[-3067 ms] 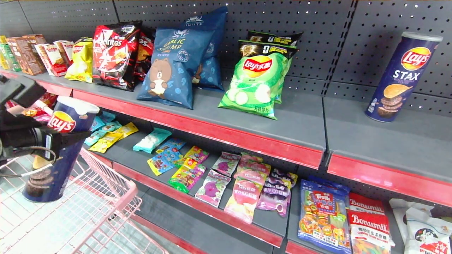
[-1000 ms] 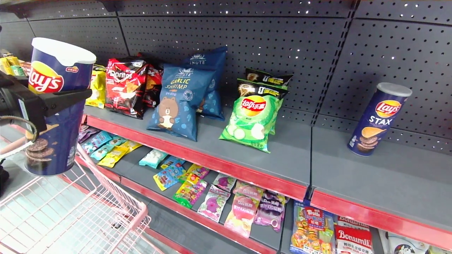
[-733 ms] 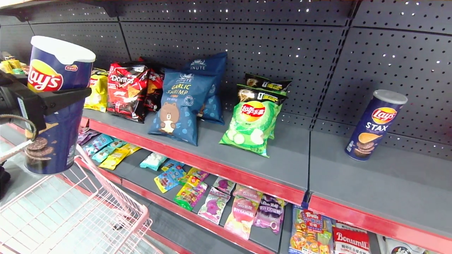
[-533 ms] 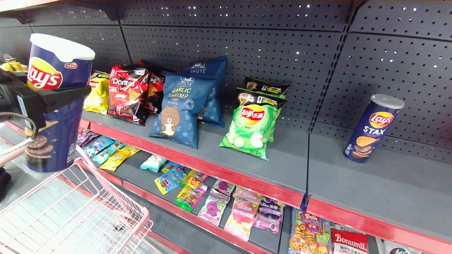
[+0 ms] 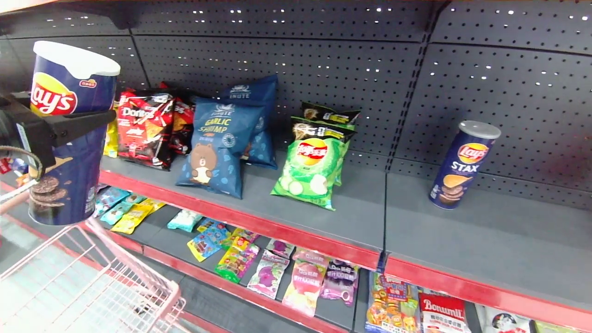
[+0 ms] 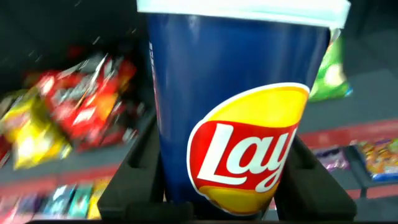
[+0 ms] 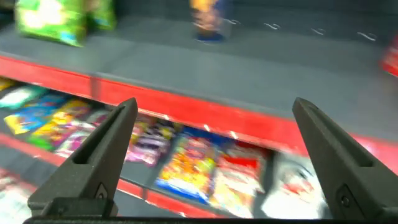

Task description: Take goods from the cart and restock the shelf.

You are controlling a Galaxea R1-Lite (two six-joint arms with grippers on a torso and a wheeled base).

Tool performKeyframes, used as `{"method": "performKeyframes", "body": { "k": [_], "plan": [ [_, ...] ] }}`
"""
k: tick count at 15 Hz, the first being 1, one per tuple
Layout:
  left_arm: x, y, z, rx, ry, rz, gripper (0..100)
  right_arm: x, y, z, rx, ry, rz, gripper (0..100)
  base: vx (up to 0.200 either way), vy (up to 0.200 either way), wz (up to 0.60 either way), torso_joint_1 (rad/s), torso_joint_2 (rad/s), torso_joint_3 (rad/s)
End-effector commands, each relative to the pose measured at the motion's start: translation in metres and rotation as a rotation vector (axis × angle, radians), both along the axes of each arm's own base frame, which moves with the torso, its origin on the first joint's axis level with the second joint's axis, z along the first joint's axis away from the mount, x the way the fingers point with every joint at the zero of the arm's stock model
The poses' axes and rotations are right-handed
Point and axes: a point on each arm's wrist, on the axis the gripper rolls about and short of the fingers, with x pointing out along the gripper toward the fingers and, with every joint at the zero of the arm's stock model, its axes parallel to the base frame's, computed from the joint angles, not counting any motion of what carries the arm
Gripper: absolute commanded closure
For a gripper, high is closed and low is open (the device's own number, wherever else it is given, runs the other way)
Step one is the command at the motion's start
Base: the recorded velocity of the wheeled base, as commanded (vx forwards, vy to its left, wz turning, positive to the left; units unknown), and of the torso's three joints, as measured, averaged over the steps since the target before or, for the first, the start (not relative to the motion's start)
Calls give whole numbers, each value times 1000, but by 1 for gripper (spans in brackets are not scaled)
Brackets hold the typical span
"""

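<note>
left gripper (image 5: 62,129) is clamped round the blue chips can (image 5: 69,185), holding it upright above the pink cart (image 5: 106,282), left of the shelf (image 5: 462,240); right gripper (image 7: 214,155) is wide open, facing the shelf

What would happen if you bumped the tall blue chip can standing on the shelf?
The tall blue chip can with the grey lid would probably topple: it stands tall on a small base. Being round, it might then roll along the flat grey shelf.
</note>
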Motion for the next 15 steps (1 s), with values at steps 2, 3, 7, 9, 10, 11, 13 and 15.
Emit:
{"method": "performKeyframes", "body": {
  "k": [2, 3, 7, 9, 10, 11, 13, 15],
  "plan": [
    [4, 0, -3, 0, 16, 0, 100, 0, 0, 0, 0, 0, 1, 0, 0, 0, -600, 15, 2, -5],
    [4, 0, -3, 0, 16, 0, 100, 0, 0, 0, 0, 0, 1, 0, 0, 0, -600, 7, 2, 2],
    [4, 0, -4, 0, 19, 0, 100, 0, 0, 0, 0, 0, 1, 0, 0, 0, -450, 2, 2, -1],
    [3, 0, -6, 0, 27, 2, 100, 0, 0, 0, -2, 0, 1, 0, 0, 0, 0, 0, 0, 0],
    [2, 0, -8, 0, 33, 3, 100, 0, 0, 0, -3, 0, 1, 0, 0, 0, 0, 0, 0, 0],
    [0, 1, -11, 0, 38, 5, 100, 0, 0, 0, -5, 0, 1, 0, 0, 0, 0, 0, 0, 0],
    [-13, 1, -15, 1, 35, 12, 100, 1, 0, 0, -9, 13, 7, 0, 0, 0, 0, 0, 0, 0],
    [-30, 2, -25, 5, 44, 67, 100, 2, 0, 1, -14, 33, 16, 0, 0, 0, 0, 0, 0, 0]
  ]
}}
